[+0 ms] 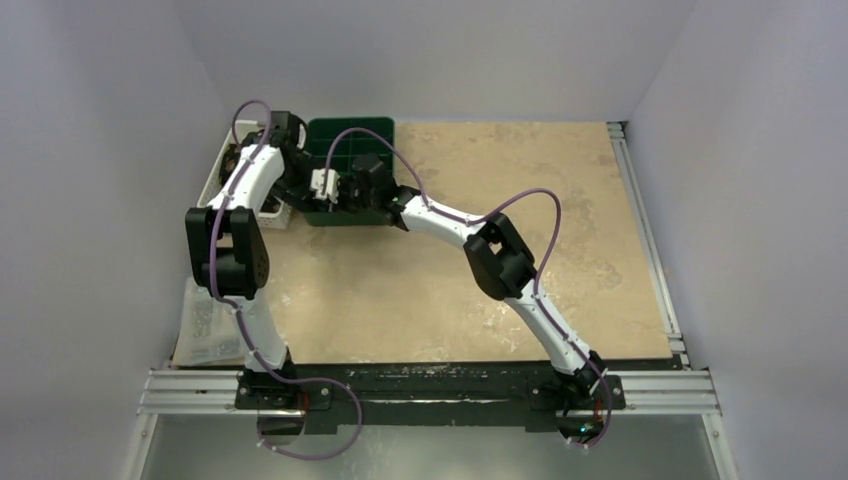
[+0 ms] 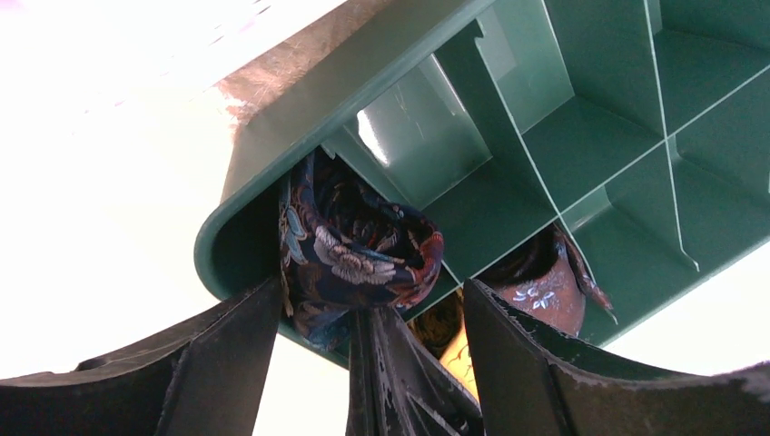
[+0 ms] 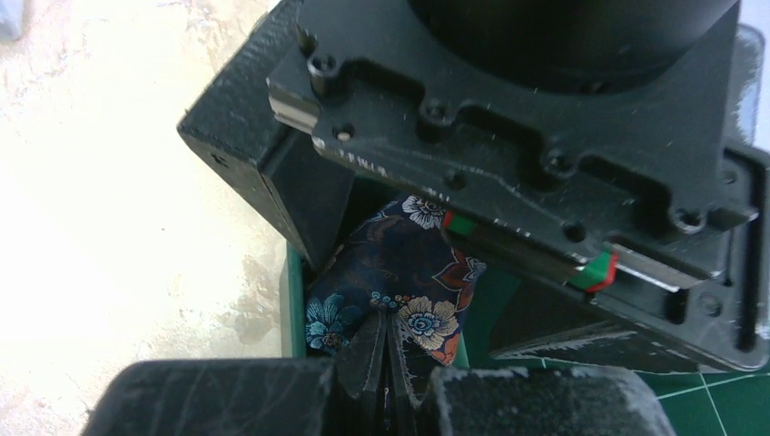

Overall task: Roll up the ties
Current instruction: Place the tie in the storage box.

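Note:
A rolled dark navy tie [image 2: 359, 250] with a flower print sits in the corner compartment of the green divided tray [image 2: 272, 136]. My left gripper [image 2: 372, 289] is open, one finger on each side of the roll and neither touching it. My right gripper [image 3: 386, 338] is shut, and its tips press against the same navy tie [image 3: 399, 282]. Whether any cloth is caught between them cannot be told. A rolled brown tie [image 2: 549, 286] fills the neighbouring compartment, with a bit of yellow tie [image 2: 459, 352] beside it. From above, both grippers meet at the tray's near left corner [image 1: 338, 195].
The green tray [image 1: 350, 128] stands at the back left of the tan table. A white bin [image 1: 220, 165] is to its left, behind my left arm. A clear plastic bag [image 1: 205, 325] lies at the table's left edge. My left gripper's housing [image 3: 508, 118] hangs close above the right fingers.

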You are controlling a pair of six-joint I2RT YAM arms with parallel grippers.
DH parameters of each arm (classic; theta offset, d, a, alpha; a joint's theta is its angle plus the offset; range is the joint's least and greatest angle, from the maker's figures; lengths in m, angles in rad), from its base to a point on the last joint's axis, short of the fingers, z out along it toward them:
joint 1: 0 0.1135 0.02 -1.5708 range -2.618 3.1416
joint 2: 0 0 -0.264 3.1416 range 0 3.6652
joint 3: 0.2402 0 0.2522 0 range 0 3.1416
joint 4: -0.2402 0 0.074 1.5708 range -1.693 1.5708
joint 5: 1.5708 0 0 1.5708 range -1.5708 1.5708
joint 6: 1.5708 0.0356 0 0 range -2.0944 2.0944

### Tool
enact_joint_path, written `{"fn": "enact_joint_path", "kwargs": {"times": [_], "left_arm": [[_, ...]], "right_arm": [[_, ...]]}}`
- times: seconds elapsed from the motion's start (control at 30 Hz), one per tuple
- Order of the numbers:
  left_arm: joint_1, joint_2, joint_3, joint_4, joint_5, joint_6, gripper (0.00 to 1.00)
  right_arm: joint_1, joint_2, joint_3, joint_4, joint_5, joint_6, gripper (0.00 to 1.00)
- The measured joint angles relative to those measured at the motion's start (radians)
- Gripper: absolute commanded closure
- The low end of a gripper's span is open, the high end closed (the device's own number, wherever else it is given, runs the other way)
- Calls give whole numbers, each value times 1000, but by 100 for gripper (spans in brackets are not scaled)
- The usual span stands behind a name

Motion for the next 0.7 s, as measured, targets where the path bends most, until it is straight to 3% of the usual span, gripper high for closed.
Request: {"fn": "enact_joint_path", "kwargs": {"times": [0.23,0.4,0.7], "left_arm": [[1,-43,0,-68,-1,15,18],[8,-53,14,-108,-6,27,1],[59,-98,33,-69,-30,129,0]], "right_arm": [[0,0,-6,-3,5,-14,100],[0,0,-14,3,7,-23,99],[-2,-13,-72,100,12,-12,74]]}}
